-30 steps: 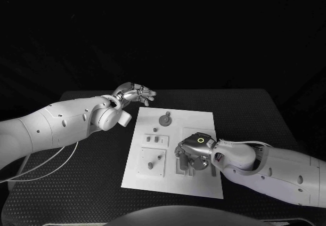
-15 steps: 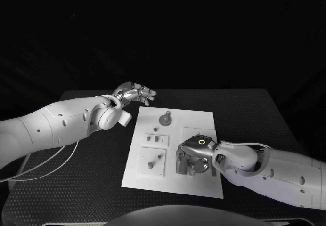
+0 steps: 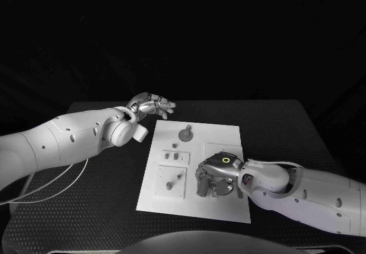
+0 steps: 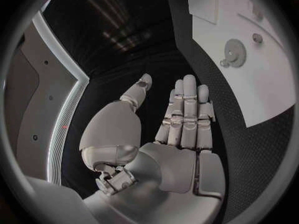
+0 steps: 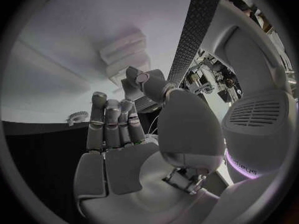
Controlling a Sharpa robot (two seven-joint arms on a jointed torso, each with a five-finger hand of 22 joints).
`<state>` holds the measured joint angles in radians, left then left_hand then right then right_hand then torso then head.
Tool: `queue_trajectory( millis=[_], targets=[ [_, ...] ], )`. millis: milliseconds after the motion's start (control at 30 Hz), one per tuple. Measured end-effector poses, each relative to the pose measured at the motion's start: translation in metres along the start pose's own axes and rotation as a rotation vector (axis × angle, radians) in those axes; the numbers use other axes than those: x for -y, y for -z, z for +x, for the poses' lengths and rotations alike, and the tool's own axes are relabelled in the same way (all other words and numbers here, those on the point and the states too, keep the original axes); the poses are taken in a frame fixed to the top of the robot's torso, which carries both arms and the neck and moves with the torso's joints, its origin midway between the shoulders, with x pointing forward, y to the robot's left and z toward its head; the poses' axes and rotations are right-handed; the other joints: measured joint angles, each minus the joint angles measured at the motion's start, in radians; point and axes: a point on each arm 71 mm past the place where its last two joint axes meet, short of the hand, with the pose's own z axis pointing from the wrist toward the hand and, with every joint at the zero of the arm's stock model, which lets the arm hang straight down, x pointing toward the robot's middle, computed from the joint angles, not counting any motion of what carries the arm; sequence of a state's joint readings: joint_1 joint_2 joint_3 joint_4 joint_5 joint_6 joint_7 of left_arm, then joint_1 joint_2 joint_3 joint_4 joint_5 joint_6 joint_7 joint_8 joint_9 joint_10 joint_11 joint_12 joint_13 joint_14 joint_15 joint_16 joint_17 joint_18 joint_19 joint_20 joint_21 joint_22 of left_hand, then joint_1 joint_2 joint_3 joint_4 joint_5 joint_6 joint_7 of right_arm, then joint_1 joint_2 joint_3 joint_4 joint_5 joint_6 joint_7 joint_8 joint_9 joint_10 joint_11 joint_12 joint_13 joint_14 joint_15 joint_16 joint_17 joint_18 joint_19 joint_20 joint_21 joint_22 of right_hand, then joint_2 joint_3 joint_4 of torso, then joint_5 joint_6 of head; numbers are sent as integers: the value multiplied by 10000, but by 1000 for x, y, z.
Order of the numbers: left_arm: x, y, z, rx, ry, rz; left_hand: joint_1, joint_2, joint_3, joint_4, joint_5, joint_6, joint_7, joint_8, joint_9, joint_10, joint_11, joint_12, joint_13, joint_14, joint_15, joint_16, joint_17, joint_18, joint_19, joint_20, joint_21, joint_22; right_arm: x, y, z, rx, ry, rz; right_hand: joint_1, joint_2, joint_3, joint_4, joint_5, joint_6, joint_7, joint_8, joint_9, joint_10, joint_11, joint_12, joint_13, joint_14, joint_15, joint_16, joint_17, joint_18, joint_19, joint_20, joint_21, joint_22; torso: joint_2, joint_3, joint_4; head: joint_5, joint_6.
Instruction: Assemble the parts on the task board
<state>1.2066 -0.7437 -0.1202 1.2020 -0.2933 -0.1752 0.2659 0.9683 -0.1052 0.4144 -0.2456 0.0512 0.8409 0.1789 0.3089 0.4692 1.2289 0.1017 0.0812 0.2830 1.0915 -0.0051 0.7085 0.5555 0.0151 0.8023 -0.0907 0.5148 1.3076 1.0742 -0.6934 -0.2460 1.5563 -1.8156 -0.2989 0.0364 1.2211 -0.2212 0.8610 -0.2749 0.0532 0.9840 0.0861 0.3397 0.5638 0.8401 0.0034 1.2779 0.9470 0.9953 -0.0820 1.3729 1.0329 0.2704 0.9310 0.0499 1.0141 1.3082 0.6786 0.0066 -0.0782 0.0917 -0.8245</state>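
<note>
The white task board (image 3: 226, 133) lies mid-table. On it are a grey gear (image 3: 185, 135), small pegs (image 3: 174, 156) and an upright peg (image 3: 169, 185). My right hand (image 3: 216, 178) is low over the board's near right part, its fingers pointing down at the board. In the right wrist view the right hand (image 5: 121, 134) has its fingers bent, and its thumb tip lies against a dark grey part (image 5: 132, 83); the part sits between thumb and fingers. My left hand (image 3: 152, 105) hovers beyond the board's far left corner, fingers apart and holding nothing. The left wrist view shows the left hand (image 4: 181, 129), the board (image 4: 268, 79) and the gear (image 4: 235, 52).
The black table (image 3: 91, 201) stretches round the board on all sides. A white cable (image 3: 53, 185) hangs from my left arm over the table's left side. Raised white blocks (image 5: 124, 52) stand on the board beyond my right hand.
My right hand has moved a little. My left hand has not moved.
</note>
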Motion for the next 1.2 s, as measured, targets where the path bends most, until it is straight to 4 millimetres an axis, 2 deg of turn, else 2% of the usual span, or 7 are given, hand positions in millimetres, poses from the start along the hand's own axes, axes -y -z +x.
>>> queue_trajectory(
  millis=[533, 633, 800, 967, 1200],
  targets=[
    [0, 0, 0, -17, 5, -37, -41, -41, 0, 0, 0, -13, 13, 0, -8, 1, -1, 0, 0, 0, 0, 0, -2, 0, 0, 0, 0, -1, 3, -4, 2, -169, 59, -22, 7, 2, 13, -43, 0, 7, -6, 0, 0, -1, 0, 0, -23, 0, 0, 0, -26, 0, -1, 0, 0, -1, 2, -3, 3, 9, 7],
    [0, 0, 0, -21, 6, -42, -41, -41, 0, 0, 0, -49, -23, 0, -8, 1, -1, 0, 0, 0, 0, 0, 10, 0, 0, 0, 0, -1, 3, -5, 2, -238, 71, -13, 171, 81, 337, -121, -30, 7, -7, 0, 0, -132, 25, -57, -35, -84, 26, -105, -65, 0, -145, 29, -94, -1, 1, -6, 3, 5, 6],
    [0, 0, 0, -28, 8, -48, -41, -40, 0, 0, 0, -49, -23, 0, -17, 2, -2, 0, 0, 0, 0, 0, 10, 0, 0, 0, 0, -2, 5, -5, 3, -302, 93, 7, 378, 159, 526, -109, -31, 13, -12, 0, 0, -203, 94, -61, -30, -150, 70, -105, -65, -4, -205, 87, -94, -1, 1, -7, 2, -3, 3],
    [-1, 0, 0, -33, 7, -63, -40, -40, 0, 0, 0, -84, 12, 0, -17, 2, -2, 0, 0, 0, 0, 0, 10, 0, 0, 0, 0, -2, 6, -6, 3, -301, 125, 23, 404, 183, 589, -105, -31, 48, -48, 0, 0, -218, 110, -63, -30, -151, 70, -105, -64, -5, -205, 87, -94, -1, 1, -3, 2, -6, 11],
    [-1, 0, 0, -44, 8, -76, -40, -40, 0, 0, 0, -84, 12, 0, -17, 2, -2, 0, 0, 0, 0, 0, 20, 0, 0, 0, -39, -2, 6, -7, 3, -286, 147, 4, 621, 297, 766, -93, -30, 191, -191, 0, 0, -289, 109, -18, 23, -220, 68, -105, -31, -4, -240, 123, -94, -1, 1, 0, 4, -2, 18]
  ],
)
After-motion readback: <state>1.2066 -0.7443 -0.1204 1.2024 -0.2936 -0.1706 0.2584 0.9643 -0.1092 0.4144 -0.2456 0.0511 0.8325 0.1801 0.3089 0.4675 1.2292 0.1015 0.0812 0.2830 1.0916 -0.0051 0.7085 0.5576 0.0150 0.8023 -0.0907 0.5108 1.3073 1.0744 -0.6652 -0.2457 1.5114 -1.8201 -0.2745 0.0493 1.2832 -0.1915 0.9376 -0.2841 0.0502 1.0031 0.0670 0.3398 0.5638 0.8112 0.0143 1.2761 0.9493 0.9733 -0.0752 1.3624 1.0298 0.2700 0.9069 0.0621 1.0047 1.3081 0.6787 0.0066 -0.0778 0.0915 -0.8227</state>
